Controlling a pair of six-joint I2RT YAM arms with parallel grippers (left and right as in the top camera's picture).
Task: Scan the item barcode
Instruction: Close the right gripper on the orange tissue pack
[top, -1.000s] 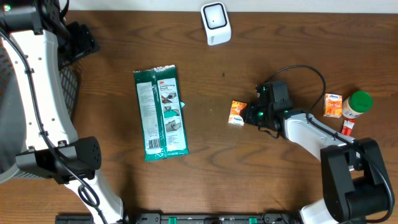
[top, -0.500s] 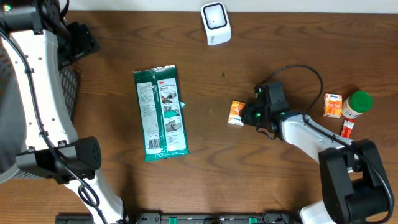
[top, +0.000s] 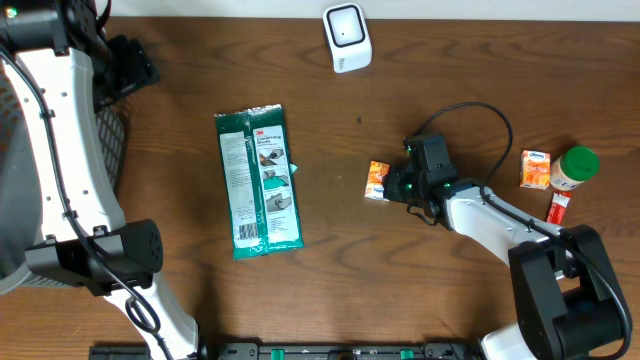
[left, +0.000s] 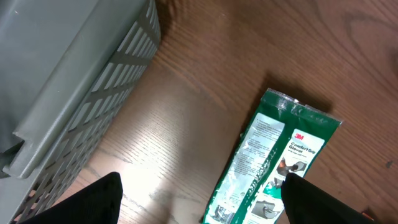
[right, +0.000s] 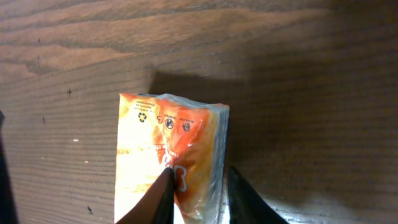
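The item, a small orange packet (top: 377, 181), is at the middle right of the table. My right gripper (top: 398, 185) is closing on it from the right. In the right wrist view the two dark fingers stand apart at the near end of the packet (right: 163, 134), and the packet lies on the wood. No barcode shows on the visible face. The white scanner (top: 346, 37) stands at the back edge, well apart from the packet. My left gripper (left: 202, 200) hangs open with nothing between its fingers.
A long green glove pack (top: 258, 182) lies left of centre, below my left gripper in the left wrist view (left: 268, 158). A grey slatted basket (left: 74, 81) stands at the far left. A small packet (top: 536, 169), a green-capped bottle (top: 575, 167) and a red tube (top: 559, 206) sit at the right edge.
My right gripper has stayed in place at the orange packet. The left arm has not moved.
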